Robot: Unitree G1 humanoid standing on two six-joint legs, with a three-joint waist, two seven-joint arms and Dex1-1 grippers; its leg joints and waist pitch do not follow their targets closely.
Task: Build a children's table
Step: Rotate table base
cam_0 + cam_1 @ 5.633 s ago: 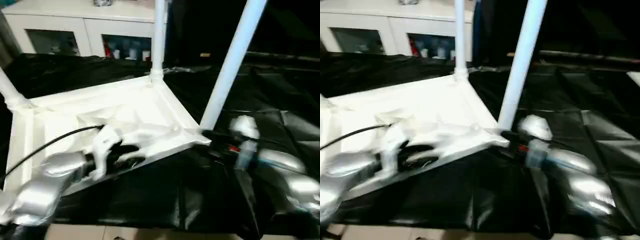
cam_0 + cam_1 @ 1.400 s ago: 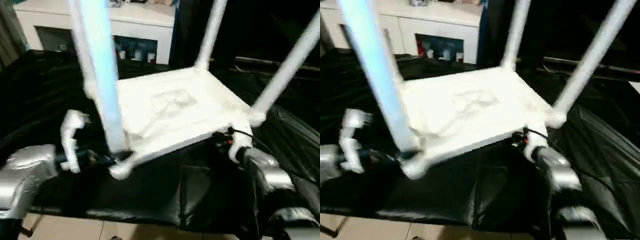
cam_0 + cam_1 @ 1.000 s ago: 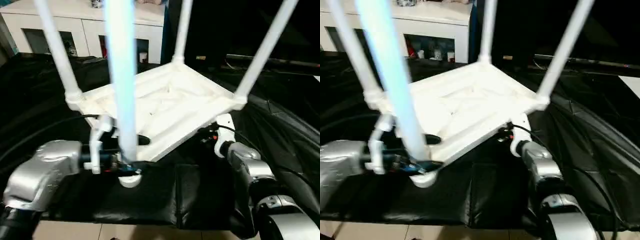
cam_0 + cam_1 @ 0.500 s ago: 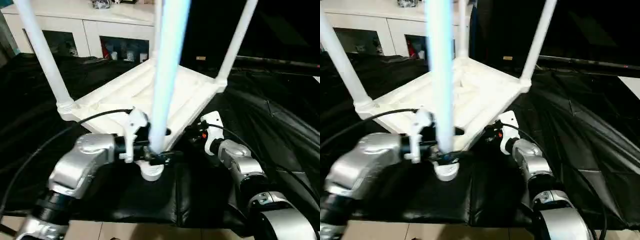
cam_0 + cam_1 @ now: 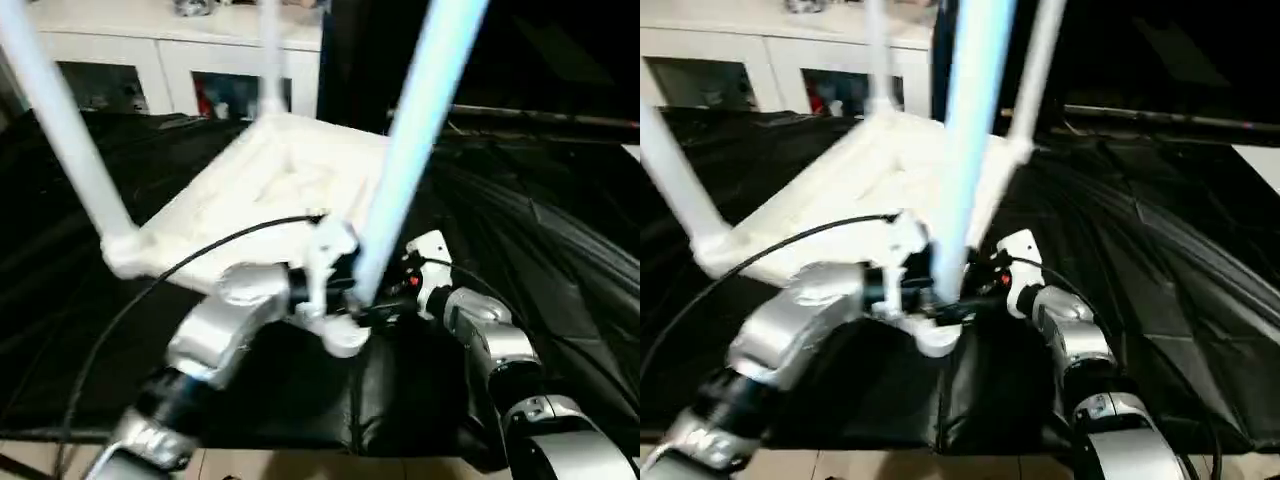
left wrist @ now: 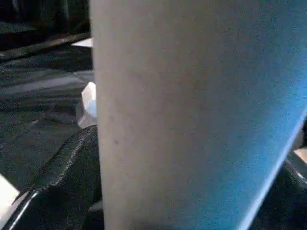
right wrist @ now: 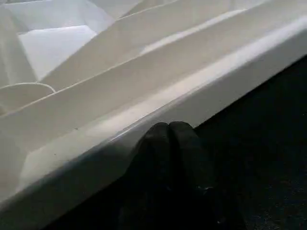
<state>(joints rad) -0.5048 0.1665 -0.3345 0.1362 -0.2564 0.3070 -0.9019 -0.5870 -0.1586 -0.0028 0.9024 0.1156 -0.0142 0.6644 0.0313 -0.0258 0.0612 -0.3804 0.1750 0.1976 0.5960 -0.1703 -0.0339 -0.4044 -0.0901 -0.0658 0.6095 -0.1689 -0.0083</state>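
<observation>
Glossy black sheeting, creased and wrinkled, is draped over the desk (image 5: 560,230); behind it a white cabinet (image 5: 180,55) with glass doors is seen. On the desk the children's table (image 5: 270,190) lies upside down, its white plastic ribbed underside turned up and smooth tapered tube legs rising from rounded corners. The nearest leg (image 5: 410,160) is clasped near its base by the left pincer (image 5: 350,300), whose black fingers are spread wide around the tube. The right pincer (image 7: 168,132) is fully closed on nothing, its tips pressed against the tabletop's smooth edge (image 7: 201,91).
</observation>
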